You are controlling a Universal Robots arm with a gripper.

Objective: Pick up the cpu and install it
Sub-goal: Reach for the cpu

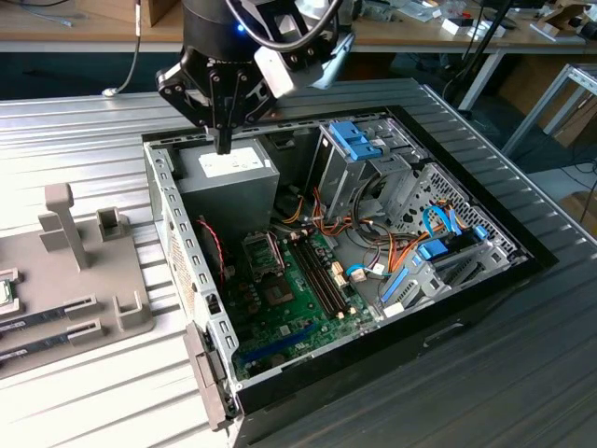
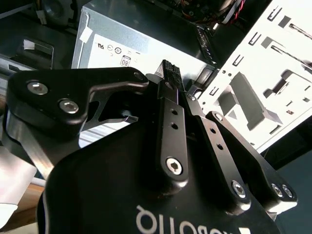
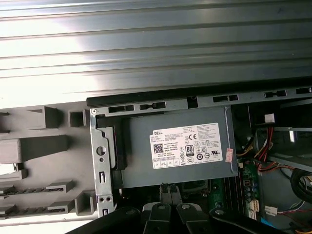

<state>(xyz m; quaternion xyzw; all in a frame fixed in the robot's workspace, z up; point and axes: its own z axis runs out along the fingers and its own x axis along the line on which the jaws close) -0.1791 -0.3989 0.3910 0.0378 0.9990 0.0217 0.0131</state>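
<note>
In the exterior view the cpu [image 1: 6,290], a small flat chip with a green rim, lies on a grey holder [image 1: 89,299] at the far left edge. My gripper [image 1: 223,142] hangs over the back left corner of the open computer case [image 1: 177,233], just above the grey power-supply box [image 1: 229,182]. Its fingers are shut together with nothing between them, as both wrist views show [image 2: 170,72] [image 3: 169,191]. The motherboard [image 1: 289,303] lies in the case floor, with its metal-framed socket [image 1: 261,252] nearer the front than the gripper.
Memory sticks [image 1: 42,322] lie in the holder's slots. Drive cages with blue clips [image 1: 359,140], loose orange and blue cables [image 1: 373,252] and the case walls crowd the exterior view's right. The ribbed metal table [image 3: 156,53] runs around the case.
</note>
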